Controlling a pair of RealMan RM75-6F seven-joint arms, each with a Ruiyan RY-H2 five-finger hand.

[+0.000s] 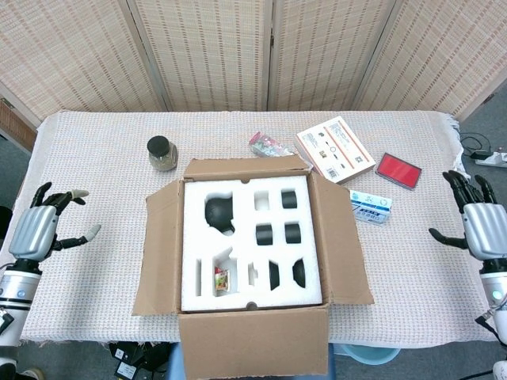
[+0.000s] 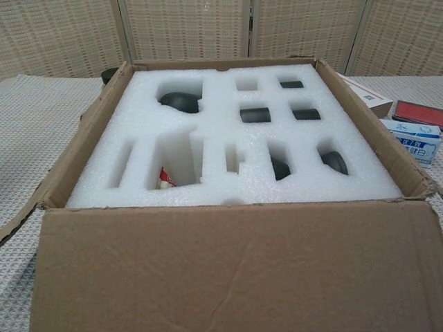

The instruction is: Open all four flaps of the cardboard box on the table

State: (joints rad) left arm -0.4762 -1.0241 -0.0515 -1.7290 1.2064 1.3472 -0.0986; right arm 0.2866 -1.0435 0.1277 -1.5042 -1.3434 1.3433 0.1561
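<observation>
At the near edge of the desk (image 1: 95, 150), your cardboard box (image 1: 252, 237) sits in the middle with all four flaps folded outward; the front flap (image 1: 253, 344) hangs toward you over the desk edge. Inside, a white foam insert (image 1: 242, 273) fills the box, its cut-outs holding dark rounded parts and one small red-and-yellow packet (image 1: 222, 279) whose print is too small to read.

Your left hand (image 1: 36, 229) hovers over the desk's left side, fingers spread, holding nothing, well apart from the box. Your right hand (image 1: 482, 226) is likewise over the right edge, fingers spread and empty. Neither shows in the chest view.

Just right of the box lies a small blue-and-white carton (image 1: 371, 207); its lettering appears in the chest view but you cannot read it. Beyond it rest a flat red case (image 1: 398, 170) and a white box (image 1: 335, 149) with an orange border and small product pictures, text illegible. Near the far flap lies a crinkled pink packet (image 1: 269, 145), and to the left stands a dark-lidded jar (image 1: 162, 153).
</observation>
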